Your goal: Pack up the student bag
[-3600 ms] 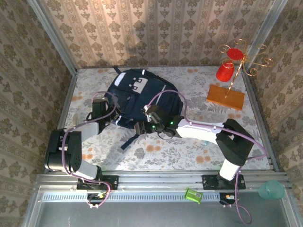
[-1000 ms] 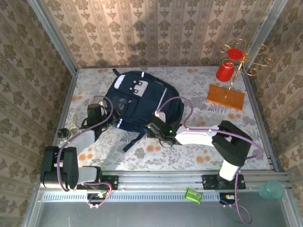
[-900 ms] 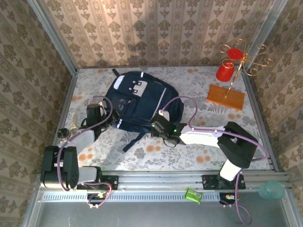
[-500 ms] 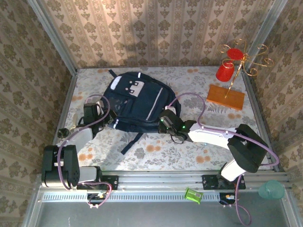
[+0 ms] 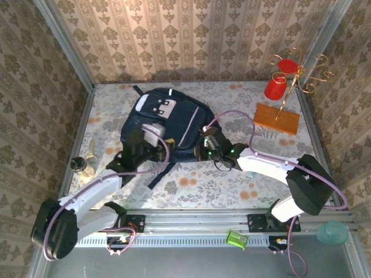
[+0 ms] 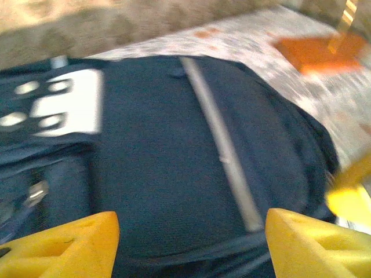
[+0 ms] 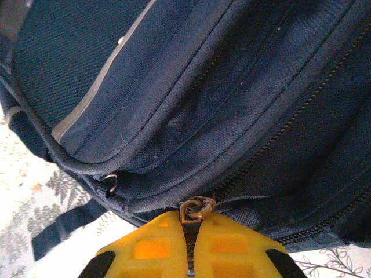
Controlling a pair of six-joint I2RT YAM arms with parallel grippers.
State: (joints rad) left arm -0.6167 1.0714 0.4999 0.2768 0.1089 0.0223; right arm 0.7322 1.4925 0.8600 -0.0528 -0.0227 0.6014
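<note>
The student bag point(image 5: 174, 119) is a large dark navy backpack lying flat mid-table, its white studded patch point(image 5: 161, 106) toward the back wall. My left gripper point(image 5: 155, 141) hovers at the bag's near left edge. In the left wrist view its yellow fingers point(image 6: 58, 243) stand wide apart with only the bag's fabric point(image 6: 162, 162) and pale piping point(image 6: 223, 150) beyond them. My right gripper point(image 5: 207, 142) is at the bag's near right edge. In the right wrist view it point(image 7: 194, 226) is shut on a small metal zipper pull point(image 7: 197, 209) of the bag point(image 7: 191, 87).
An orange block point(image 5: 276, 119) carrying a gold wire stand with red cups point(image 5: 276, 87) sits at the back right. A small glass bottle point(image 5: 81, 165) stands near the left wall. A dark strap point(image 5: 159, 172) trails from the bag toward the front rail.
My left gripper has opened and swung from the bag's left side to its near edge. My right gripper has slid rightward along the bag's edge and shut on the zipper pull.
</note>
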